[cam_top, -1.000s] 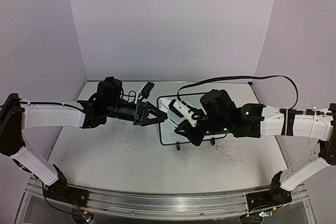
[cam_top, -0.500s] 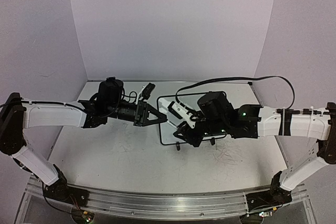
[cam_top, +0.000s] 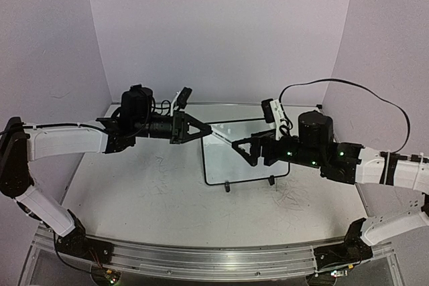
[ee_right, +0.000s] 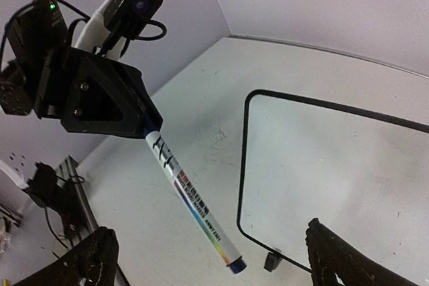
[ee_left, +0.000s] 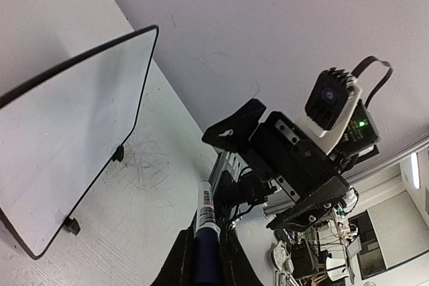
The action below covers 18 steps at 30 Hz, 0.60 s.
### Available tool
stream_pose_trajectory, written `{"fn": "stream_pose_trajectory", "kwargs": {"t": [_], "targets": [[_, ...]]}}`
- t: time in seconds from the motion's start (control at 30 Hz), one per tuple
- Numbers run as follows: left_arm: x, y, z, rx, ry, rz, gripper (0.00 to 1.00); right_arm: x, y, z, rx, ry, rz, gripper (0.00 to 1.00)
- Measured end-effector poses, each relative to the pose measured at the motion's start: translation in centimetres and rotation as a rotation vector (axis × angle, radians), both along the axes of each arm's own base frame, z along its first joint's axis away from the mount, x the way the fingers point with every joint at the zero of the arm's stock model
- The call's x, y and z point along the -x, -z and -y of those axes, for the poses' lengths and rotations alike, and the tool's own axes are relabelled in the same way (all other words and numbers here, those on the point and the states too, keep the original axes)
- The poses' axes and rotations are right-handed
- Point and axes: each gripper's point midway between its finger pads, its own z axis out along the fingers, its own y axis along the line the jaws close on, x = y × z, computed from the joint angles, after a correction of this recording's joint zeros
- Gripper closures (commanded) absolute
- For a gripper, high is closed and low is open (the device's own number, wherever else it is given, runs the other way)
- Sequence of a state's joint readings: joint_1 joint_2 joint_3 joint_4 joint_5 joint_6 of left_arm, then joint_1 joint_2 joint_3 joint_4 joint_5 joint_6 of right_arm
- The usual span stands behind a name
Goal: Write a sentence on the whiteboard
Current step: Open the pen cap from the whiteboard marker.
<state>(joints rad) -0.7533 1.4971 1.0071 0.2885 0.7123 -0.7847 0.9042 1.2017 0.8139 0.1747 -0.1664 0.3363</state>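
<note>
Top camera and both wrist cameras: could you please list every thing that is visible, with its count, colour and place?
whiteboard: one, white with thin black frame and two black feet, standing mid-table; no writing visible on it
marker: one, white printed barrel with a dark end, held in the air, pointing toward the right hand
table: one, white, scuffed with grey scribbles
walls: pale lilac, behind and at both sides
rail: one, silver metal, along the near edge
cable: one, black, looping above the right arm
left hand: one, black, shut on the marker
right hand: one, black, open, empty, over the board
</note>
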Motion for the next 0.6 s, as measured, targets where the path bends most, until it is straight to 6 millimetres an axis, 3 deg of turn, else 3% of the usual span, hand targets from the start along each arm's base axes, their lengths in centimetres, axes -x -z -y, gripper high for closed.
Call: {"fn": "stream_pose_trajectory", "kwargs": {"t": [0.2, 0.37, 0.6], "targets": [[-0.5, -4.4, 0.4, 0.115, -0.003, 0.041, 1.00, 0.4, -3.7, -0.7, -0.241, -0.033, -0.021, 0.04], [-0.2, -7.1, 0.5, 0.223, 0.013, 0.029, 1.00, 0.9, -5.1, -1.3, -0.363, -0.076, -0.024, 0.18], [0.2, -7.4, 0.8, 0.279, 0.035, -0.017, 1.00, 0.4, -5.0, -3.0, -0.435, -0.120, -0.040, 0.41]]}}
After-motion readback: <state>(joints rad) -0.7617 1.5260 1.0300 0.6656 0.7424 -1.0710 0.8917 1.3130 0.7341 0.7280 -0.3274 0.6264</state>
